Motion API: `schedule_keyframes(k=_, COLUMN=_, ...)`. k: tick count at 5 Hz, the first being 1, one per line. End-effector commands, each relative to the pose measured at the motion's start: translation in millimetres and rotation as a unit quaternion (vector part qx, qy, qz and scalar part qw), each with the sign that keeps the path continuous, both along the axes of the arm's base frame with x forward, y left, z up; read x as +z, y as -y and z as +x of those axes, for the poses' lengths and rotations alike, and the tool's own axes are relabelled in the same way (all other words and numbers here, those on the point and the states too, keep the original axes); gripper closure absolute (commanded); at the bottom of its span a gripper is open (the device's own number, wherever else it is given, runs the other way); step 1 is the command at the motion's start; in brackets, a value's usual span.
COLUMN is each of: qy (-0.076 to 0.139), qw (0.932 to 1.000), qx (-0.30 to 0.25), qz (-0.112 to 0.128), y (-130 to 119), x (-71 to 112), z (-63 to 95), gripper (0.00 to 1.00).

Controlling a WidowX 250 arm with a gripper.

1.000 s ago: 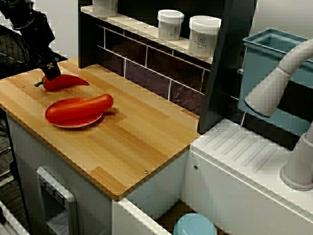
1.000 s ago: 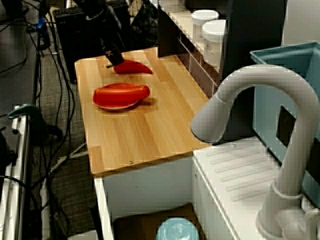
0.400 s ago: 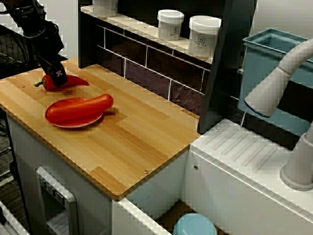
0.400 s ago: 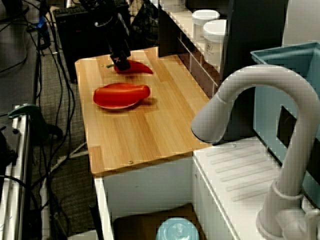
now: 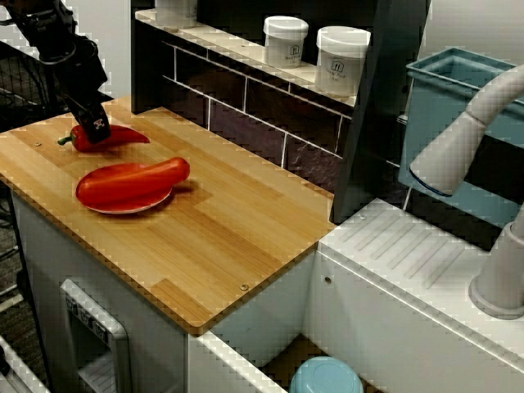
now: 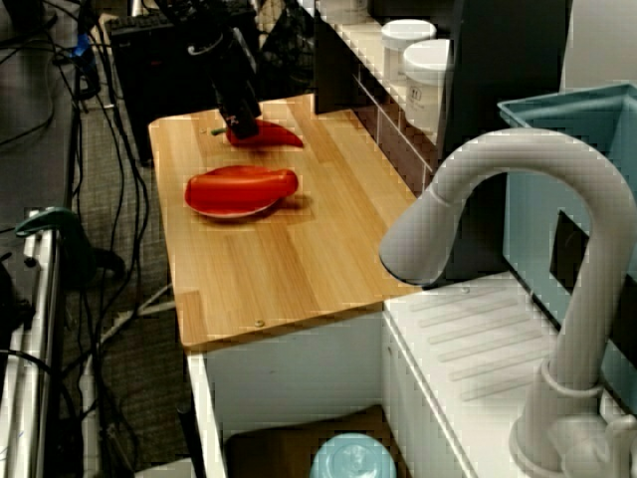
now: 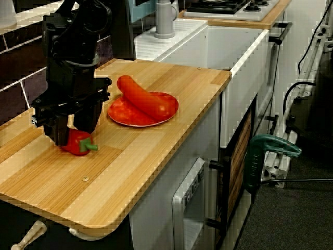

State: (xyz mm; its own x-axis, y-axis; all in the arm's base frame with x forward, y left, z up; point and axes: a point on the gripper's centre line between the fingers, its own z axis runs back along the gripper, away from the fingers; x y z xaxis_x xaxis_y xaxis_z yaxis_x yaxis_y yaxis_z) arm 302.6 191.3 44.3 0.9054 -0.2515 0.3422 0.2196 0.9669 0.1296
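Far left in the view from the sink end, the gripper is right down on the pepper. The pepper lies flat on the counter near its left end, toward the back edge, stem pointing left. In the low side view the black fingers straddle the pepper's stem end. The jaws look narrow and close against it, but whether they actually pinch it I cannot tell. By my reading the gripper is in place at the pepper and nothing is raised: the pepper rests on the wood. Moving right, near the pepper but apart from it, the red plate sits closer to the front edge. A sausage lies across it, one end over the rim. Further right, two white jars stand on the shelf. Then comes the faucet, well apart from the action.
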Motion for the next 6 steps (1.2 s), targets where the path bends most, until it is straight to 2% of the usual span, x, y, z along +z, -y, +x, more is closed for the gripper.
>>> schedule_keyframes(k=1, qy=0.013, qw=0.9998, qx=0.007, qz=0.012, y=-7, x=8.4, z=-11.8, gripper=1.0)
schedule_keyframes(k=2, qy=0.014, qw=0.9998, qx=0.008, qz=0.006, y=-9, x=13.6, z=-12.5, gripper=1.0)
schedule_keyframes(k=5, qy=0.019, qw=0.9991, qx=-0.012, qz=-0.036, y=-4, x=57.0, z=-24.7, gripper=1.0)
schedule_keyframes(k=6, qy=0.023, qw=0.9989, qx=-0.021, qz=-0.036, y=1, x=60.6, z=-29.0, gripper=1.0)
